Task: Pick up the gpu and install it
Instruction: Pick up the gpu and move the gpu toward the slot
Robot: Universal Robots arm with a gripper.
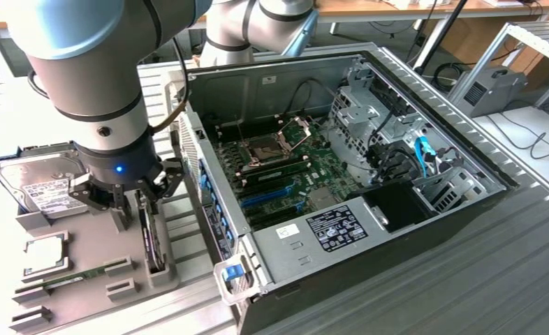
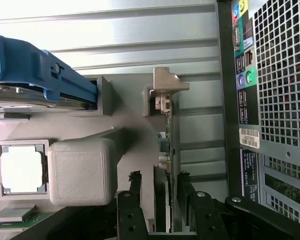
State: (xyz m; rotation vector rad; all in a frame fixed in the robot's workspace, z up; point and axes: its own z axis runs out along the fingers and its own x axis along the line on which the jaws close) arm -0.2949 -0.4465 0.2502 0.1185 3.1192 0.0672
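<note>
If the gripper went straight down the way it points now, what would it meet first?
Most likely the gpu, standing on edge in the grey holder. The open gripper is right over it, fingers either side of its top edge. Depth is hard to judge.

Tight slot: gpu (image 2: 161,200) between grey block (image 2: 82,170) and case (image 2: 280,75), apparently

A ribbed grey metal counter (image 1: 498,279) spreads across the foreground — evenly lit. Behind it runs a wooden desk (image 1: 396,10); at the exterior view's right stand a metal frame (image 1: 536,28), a grey box (image 1: 491,87) and loose cables (image 1: 543,143).
</note>
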